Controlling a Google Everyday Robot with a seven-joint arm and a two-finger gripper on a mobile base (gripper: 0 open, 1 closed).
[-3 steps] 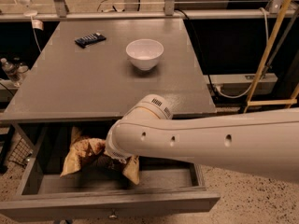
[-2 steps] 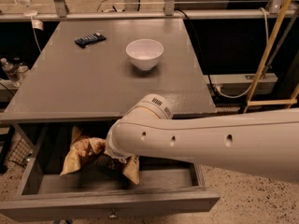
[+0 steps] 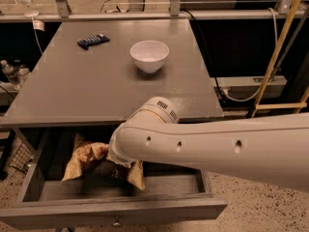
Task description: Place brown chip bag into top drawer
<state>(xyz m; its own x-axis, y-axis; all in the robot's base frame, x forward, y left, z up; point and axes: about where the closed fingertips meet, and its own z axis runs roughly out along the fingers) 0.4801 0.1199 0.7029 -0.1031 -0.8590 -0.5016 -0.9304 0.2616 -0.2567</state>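
Reaching down past the front edge of the grey table (image 3: 87, 91) into the top drawer (image 3: 145, 210), w/ my white arm (image 3: 217, 146) coming in from the right and crossing the lower half of the view. My gripper (image 3: 116, 159) is at the arm's end, low in the drawer's left-centre, right at the brown chip bag (image 3: 89, 157). The round wrist housing covers it, so I can't make out whether it's clamped on the bag or spread apart.

Bag lies in the drawer, crumpled, dark brown middle w/ tan ends. 1 end sticks up toward the back-left, the other pokes out below my wrist toward the drawer front. Drawer is pulled out, front panel nearest the camera, small metal knob (image 3: 116, 222) at the bottom centre of that panel. My arm hides the right part of the drawer floor.

On the tabletop: 1 white bowl (image 3: 149, 55) upright toward the back, and 1 small dark flat bar (image 3: 93, 40) to its left, nearer the back-left corner, well apart from the bowl. Off the table's left side stands a clear bottle (image 3: 9, 72). On the right, a yellow pole (image 3: 277, 52) leans against the dark background.
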